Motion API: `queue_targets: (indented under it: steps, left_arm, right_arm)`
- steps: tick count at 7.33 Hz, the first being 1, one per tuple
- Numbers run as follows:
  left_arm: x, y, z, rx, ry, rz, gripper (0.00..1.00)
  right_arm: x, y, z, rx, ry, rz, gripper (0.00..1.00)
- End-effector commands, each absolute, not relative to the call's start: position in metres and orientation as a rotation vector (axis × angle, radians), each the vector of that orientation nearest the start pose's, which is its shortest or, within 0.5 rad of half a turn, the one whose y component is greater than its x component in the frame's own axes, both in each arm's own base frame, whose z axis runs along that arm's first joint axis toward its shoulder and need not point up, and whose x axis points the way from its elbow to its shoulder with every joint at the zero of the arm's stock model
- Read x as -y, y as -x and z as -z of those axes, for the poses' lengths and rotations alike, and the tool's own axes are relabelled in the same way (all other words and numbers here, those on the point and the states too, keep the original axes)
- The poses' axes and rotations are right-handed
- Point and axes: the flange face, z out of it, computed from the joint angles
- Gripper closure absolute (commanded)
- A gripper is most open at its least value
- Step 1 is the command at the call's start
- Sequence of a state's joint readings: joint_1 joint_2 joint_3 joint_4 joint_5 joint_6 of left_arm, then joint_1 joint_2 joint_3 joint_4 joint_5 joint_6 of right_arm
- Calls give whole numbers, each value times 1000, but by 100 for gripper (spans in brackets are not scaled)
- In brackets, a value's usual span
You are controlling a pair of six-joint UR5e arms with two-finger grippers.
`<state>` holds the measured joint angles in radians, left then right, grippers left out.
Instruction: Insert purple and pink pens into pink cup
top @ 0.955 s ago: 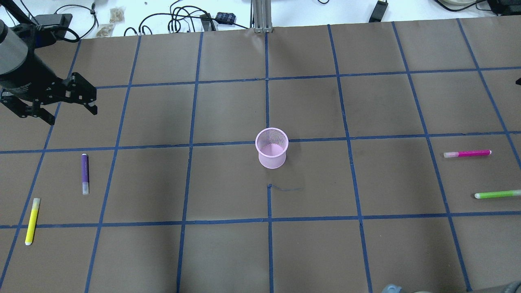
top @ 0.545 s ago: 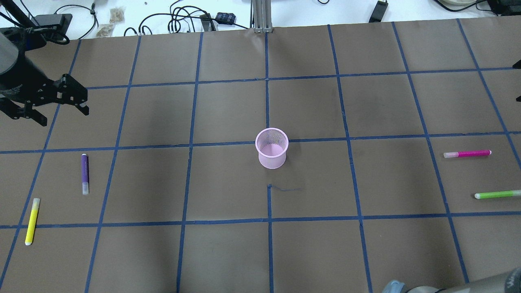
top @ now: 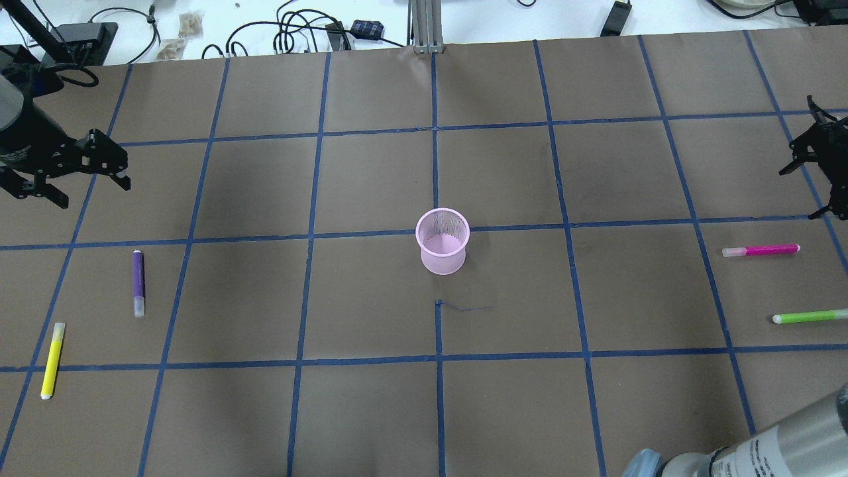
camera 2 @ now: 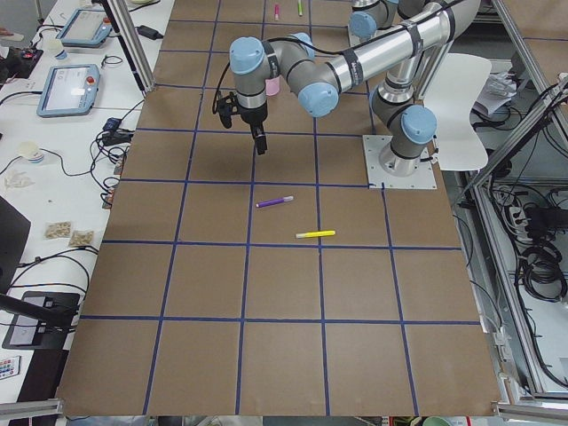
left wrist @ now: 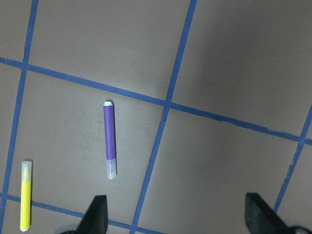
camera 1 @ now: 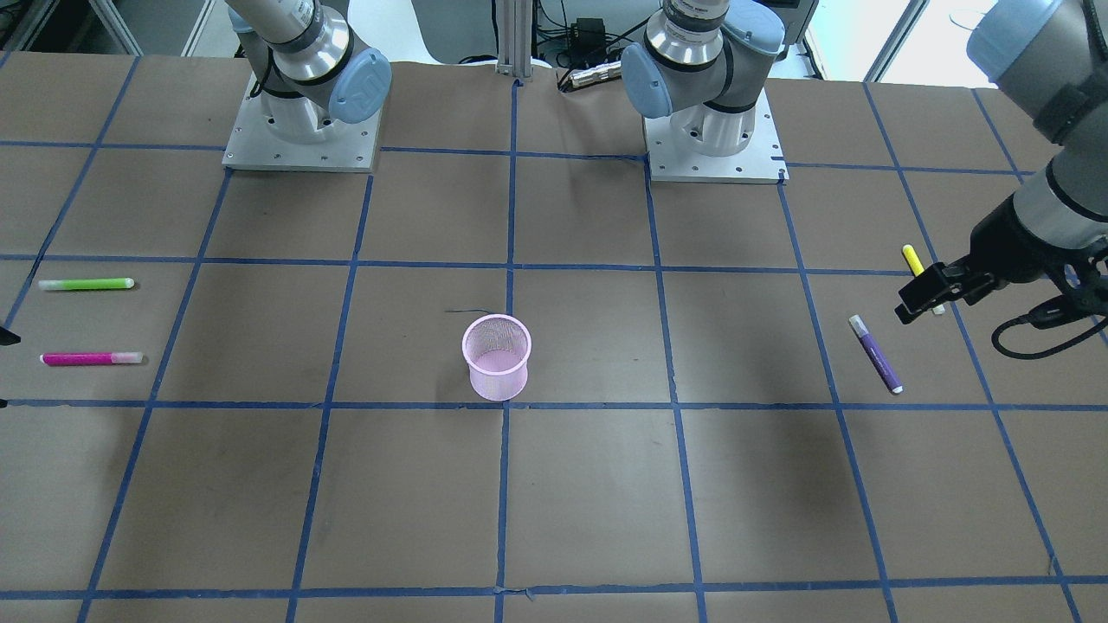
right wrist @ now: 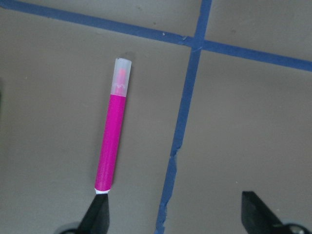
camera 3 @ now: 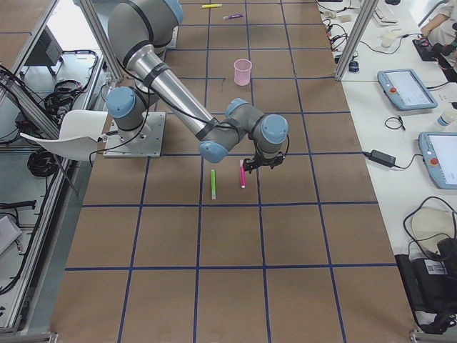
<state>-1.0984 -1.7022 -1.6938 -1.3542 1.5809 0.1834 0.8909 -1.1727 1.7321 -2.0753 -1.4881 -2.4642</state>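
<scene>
- The right pincer (right wrist: 178,214) is hanging spread and empty; the pink pen (right wrist: 112,146) is lying off-centre by one finger, so a descent risks nudging it away.
- The left pincer (left wrist: 178,217), also spread, is facing the purple pen (left wrist: 110,141) off to one side; its height is hard to judge.
- The pink cup (top: 442,242) is standing well apart from both pincers.

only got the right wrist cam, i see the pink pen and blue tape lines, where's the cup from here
observer: the pink cup stands upright mid-table, far from the pink pen, toward the robot's left.
operator: anything in it
observer: no, it looks empty; the purple pen lies flat out on the robot's left side.
operator: left tool on it
observer: no, the left tool is open in the air, apart from the purple pen, holding nothing.
</scene>
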Motion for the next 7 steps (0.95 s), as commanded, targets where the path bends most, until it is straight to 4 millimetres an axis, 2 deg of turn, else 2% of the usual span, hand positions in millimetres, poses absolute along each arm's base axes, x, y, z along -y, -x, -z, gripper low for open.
queue_targets:
  steps: [1, 3, 5, 6, 7]
  left_arm:
    - [541, -155, -327, -3105, 489, -63, 0]
    - [530, -176, -273, -3122, 494, -130, 0]
    - [534, -184, -246, -3122, 501, -142, 0]
    - [537, -186, -234, -3120, 499, -139, 0]
    - [540, -191, -218, -3093, 493, -140, 0]
  right_arm:
    - [520, 256, -203, -2021, 2481, 123, 7]
    - [487, 256, -171, -2030, 2505, 130, 12]
    - [481, 253, -168, -2058, 2511, 122, 15]
    - [482, 253, -169, -2055, 2515, 124, 23]
    - [483, 254, -170, -2058, 2519, 119, 43]
